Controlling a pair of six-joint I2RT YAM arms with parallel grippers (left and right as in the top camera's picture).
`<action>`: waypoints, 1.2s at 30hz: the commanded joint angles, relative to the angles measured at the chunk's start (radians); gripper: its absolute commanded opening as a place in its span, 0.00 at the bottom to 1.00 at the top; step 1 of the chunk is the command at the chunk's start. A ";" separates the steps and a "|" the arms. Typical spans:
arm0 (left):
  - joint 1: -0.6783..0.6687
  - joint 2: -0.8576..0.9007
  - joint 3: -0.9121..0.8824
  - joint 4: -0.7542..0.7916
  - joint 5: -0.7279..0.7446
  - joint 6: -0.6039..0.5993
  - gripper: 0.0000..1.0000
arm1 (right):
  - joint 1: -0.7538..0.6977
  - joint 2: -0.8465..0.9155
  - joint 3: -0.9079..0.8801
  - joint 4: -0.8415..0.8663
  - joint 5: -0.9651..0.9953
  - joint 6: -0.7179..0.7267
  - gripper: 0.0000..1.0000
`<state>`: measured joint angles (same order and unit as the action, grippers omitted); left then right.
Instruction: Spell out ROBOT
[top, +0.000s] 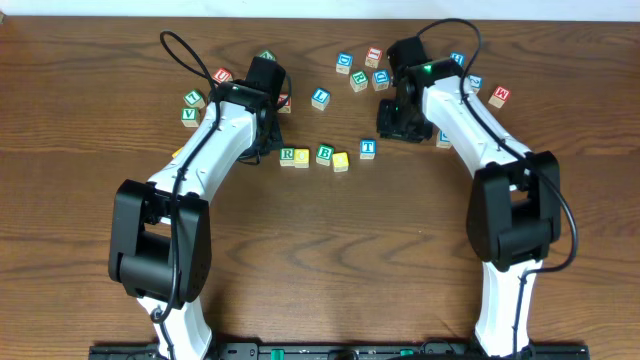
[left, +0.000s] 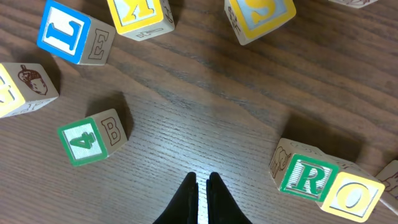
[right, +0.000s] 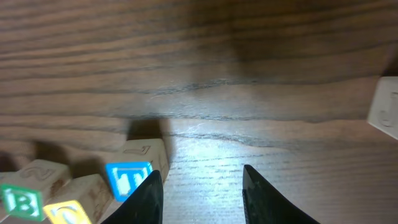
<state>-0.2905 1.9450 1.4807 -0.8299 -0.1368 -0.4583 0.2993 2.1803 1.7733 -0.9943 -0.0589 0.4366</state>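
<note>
The R cube (left: 305, 177) is showing a green R on top, and the O cube (left: 353, 198) touching it is showing a pale O on yellow. The L cube (left: 62, 31) is displaying an L in blue, with E on its side. The 4 cube (left: 81, 142) is showing a green 4, with B on its side. The T cube (right: 127, 180) is showing T, the B cube (right: 18, 200) B.

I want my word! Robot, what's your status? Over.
Left gripper shut, empty. Right gripper open, empty. R cube, first yellow cube, B cube, second yellow cube, T cube lined up, T apart. Spare cubes beyond row.
</note>
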 joint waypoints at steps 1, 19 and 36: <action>0.005 0.010 -0.007 0.002 0.003 0.037 0.07 | -0.002 0.044 -0.004 -0.002 0.003 0.000 0.36; 0.002 0.011 -0.152 0.178 0.106 -0.026 0.08 | 0.005 0.064 -0.004 -0.019 0.000 0.000 0.36; -0.033 0.012 -0.155 0.207 0.108 -0.026 0.07 | 0.009 0.064 -0.021 -0.038 0.001 -0.008 0.38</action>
<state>-0.3149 1.9450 1.3334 -0.6254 -0.0284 -0.4747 0.3004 2.2341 1.7706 -1.0294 -0.0593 0.4358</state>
